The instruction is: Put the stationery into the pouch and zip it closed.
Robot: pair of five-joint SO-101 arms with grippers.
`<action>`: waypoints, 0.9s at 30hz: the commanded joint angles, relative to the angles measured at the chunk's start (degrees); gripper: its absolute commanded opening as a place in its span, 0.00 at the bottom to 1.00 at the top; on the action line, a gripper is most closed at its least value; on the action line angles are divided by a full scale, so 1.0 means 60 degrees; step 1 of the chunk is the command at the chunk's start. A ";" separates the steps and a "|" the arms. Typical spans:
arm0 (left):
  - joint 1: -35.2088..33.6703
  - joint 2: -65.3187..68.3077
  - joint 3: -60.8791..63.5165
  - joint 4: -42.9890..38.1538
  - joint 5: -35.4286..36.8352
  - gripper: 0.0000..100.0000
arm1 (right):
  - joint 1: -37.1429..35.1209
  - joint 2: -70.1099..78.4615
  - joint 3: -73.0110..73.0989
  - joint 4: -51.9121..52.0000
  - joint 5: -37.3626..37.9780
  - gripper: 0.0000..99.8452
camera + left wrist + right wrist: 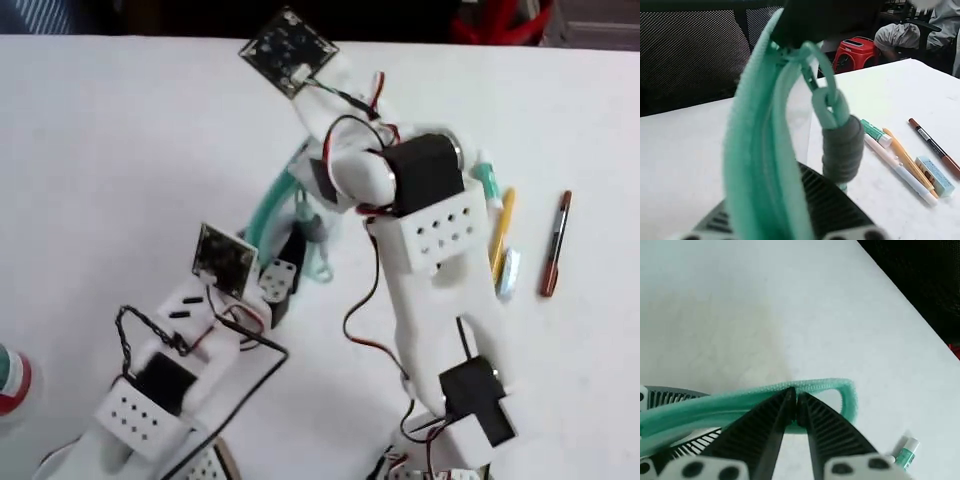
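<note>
Pinching the pouch by its zip edge, my right fingers are clamped on it; my left arm's hold I cannot tell. Pens and eraser lie on the table, clear of my fingers. Opening step, I judge; next, spread the mouth.

In the high view the two arms cover most of the pouch. Only a curved green edge shows, and the zip is too small to make out. The right arm hides one end of the green pen. A red and green thing is cut by the left edge, so I cannot tell what it is.

In the left wrist view the pouch is very near, blurred, and cut by the lower edge. The brown pen runs out at the right edge.

In the right wrist view the right gripper, pinched on the pouch rim, hides that part.
</note>
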 commanded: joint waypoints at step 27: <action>0.0022 -0.0125 -0.0425 -0.0015 -0.0864 0.15 | -0.0227 -0.1897 0.3956 0.0125 0.3810 0.30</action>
